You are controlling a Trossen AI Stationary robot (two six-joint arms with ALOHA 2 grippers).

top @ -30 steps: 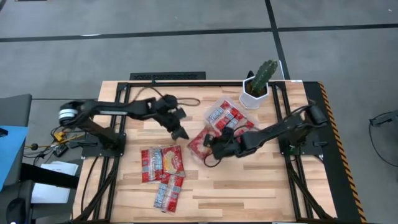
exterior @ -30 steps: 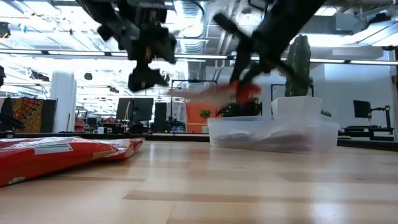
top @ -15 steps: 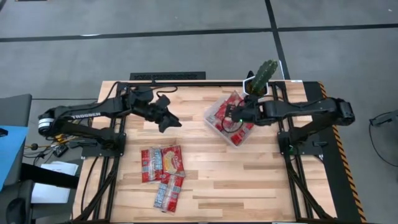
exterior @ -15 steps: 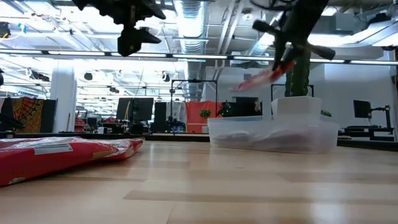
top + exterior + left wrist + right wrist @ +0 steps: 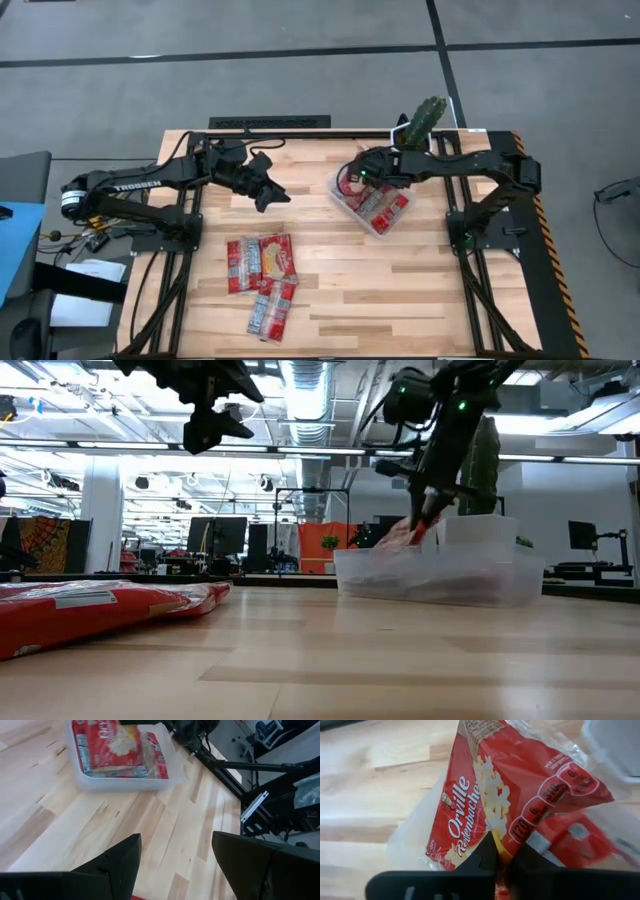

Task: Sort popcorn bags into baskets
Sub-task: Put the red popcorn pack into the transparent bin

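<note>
My right gripper [image 5: 352,184] is over the clear tray [image 5: 398,222], near the table's far right, shut on a red-and-white popcorn bag [image 5: 490,795]. More bags [image 5: 385,203] lie flat in the tray, also seen in the left wrist view [image 5: 117,747]. My left gripper [image 5: 273,196] hangs open and empty above the far left-middle of the table; its fingers stand apart [image 5: 175,855]. Several bags [image 5: 262,262] lie flat on the table's near left part, with another [image 5: 272,306] nearer the front edge. My right gripper [image 5: 506,851] pinches the popcorn bag between its two fingers at one edge [image 5: 506,836]. The fingers come from above, pointing down [image 5: 428,520]. The bag slants down from them, its lower end [image 5: 395,538] inside the tray on the other bags.
A white pot with a green cactus [image 5: 420,130] stands just beyond the tray at the far right edge. In the low view a red bag [image 5: 100,610] lies in front on the left and the tray [image 5: 440,578] stands farther back. Bare wood lies between the tray and the loose bags.
My right gripper carried the bag, lifted clear, from the table's middle toward the far right, over the tray. It then moved slightly left and down, so the bag's free end dropped into the tray. My left gripper rose and drew back toward the far left, then held still.
</note>
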